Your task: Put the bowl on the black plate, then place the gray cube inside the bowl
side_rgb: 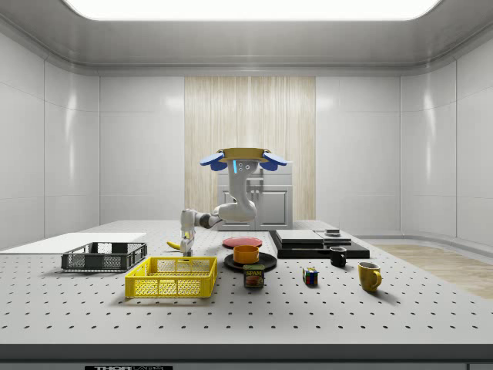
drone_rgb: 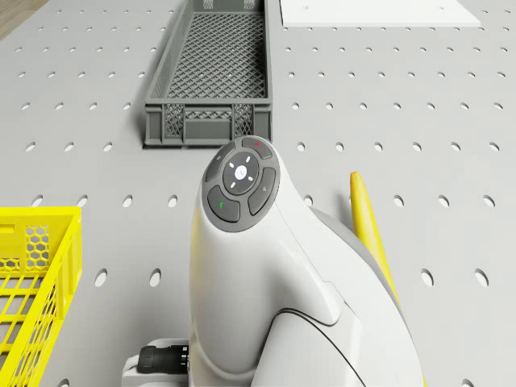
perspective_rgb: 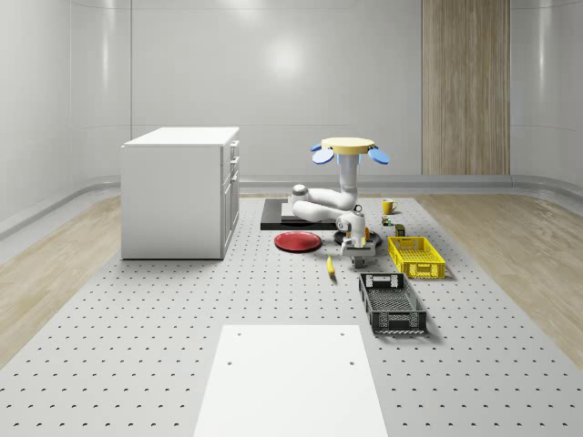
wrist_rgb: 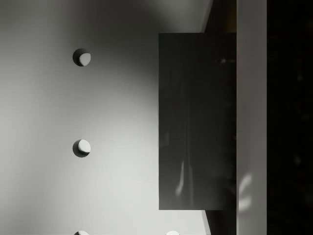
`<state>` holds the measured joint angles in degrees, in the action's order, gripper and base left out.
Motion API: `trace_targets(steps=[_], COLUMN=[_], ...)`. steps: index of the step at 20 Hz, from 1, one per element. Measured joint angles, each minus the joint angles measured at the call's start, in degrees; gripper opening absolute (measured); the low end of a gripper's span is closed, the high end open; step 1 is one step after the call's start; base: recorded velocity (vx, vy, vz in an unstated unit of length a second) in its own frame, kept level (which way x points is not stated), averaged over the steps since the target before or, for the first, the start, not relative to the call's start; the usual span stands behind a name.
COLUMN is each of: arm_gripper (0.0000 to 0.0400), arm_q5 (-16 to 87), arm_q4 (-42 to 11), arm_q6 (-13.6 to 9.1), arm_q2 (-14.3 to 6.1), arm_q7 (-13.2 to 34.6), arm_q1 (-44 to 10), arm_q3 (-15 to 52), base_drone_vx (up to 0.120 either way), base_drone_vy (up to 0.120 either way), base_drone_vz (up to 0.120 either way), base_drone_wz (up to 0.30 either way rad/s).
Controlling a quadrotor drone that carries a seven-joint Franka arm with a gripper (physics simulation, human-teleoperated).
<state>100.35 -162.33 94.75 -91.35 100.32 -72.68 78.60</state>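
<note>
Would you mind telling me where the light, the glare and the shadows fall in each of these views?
Side view: a bright ceiling panel lights the room evenly. Whole-scene view: soft glare on the back wall; short shadows under the gray crate. Wrist view: the gray cube is dark, with table brighter beside it. Drone view: evenly lit, faint shadows.

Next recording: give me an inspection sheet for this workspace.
Surface: perforated table, with a white sheet on it.
Job's things: orange bowl sits on black plate; gray cube close before the wrist camera.
Clutter: red plate, banana, yellow crate, dark crate, can, yellow mug, black mug.
Grippers: gripper low at the table, beside the banana; drone hovers above.
Cables: nothing seen.
Surroundings: white cabinet.
</note>
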Motion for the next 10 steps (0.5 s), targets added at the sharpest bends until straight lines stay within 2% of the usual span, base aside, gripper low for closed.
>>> trace_targets(steps=[5,10], arm_gripper=[0.0251,0.025], arm_q5=[-2.85,-6.35], arm_q4=[-0.49,-0.88], arm_q6=[-1.12,-2.26], arm_q2=[0.14,0.18], arm_q7=[-0.1,-0.18], arm_q1=[0.45,0.8], arm_q3=[3.06,6.74], base_drone_vx=[0.0,0.0], base_drone_vy=[0.0,0.0], base_drone_vz=[0.008,0.12], base_drone_wz=[0.0,0.0])
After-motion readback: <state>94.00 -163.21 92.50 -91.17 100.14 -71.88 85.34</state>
